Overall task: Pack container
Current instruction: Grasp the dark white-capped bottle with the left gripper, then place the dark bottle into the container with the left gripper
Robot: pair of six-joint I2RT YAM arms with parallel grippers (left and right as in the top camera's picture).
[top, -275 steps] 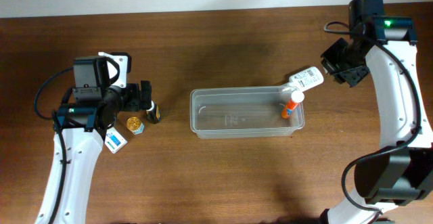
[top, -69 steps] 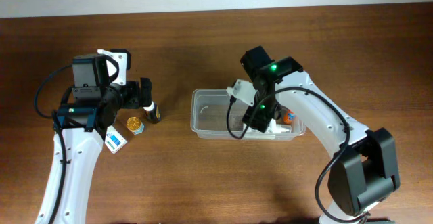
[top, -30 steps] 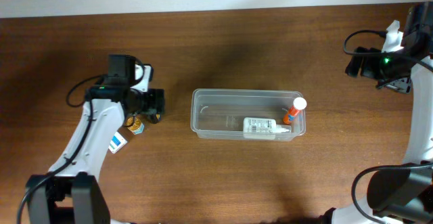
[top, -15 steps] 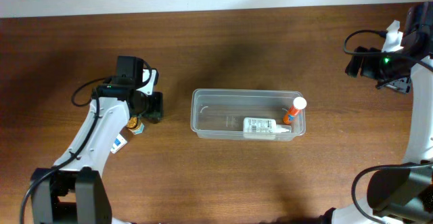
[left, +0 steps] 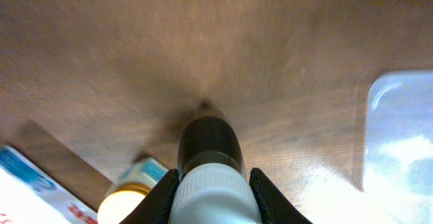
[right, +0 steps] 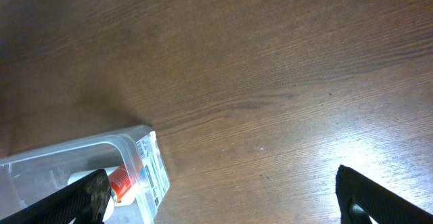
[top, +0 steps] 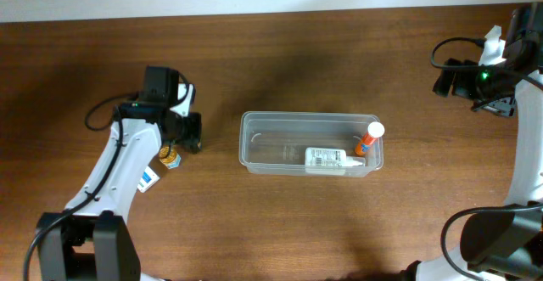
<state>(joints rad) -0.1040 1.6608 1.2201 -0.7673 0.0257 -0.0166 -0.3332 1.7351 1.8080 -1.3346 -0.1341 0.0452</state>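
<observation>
The clear container [top: 310, 114] sits mid-table; its corner [right: 153, 164] shows in the right wrist view. Inside lie a white bottle [top: 326, 157] and an orange glue stick [top: 366, 139] with a white cap. To the container's left, my left gripper [top: 190, 132] is shut on a small dark bottle with a white cap [left: 209, 141], the black fingers pressed against the cap's two sides. My right gripper [top: 459, 81] hangs at the far right edge, open and empty, its fingers [right: 86, 195] spread wide over bare wood.
A small gold-lidded jar [top: 169, 155] stands right beside the held bottle, also low in the left wrist view [left: 130, 198]. A blue-and-white packet [top: 146, 177] lies just past it, under the left arm. The container's left end [left: 403, 136] is close on the right.
My left gripper's jaws have closed on the dark bottle's cap, and the left arm moved down. The right arm has let go of the white bottle and moved away.
</observation>
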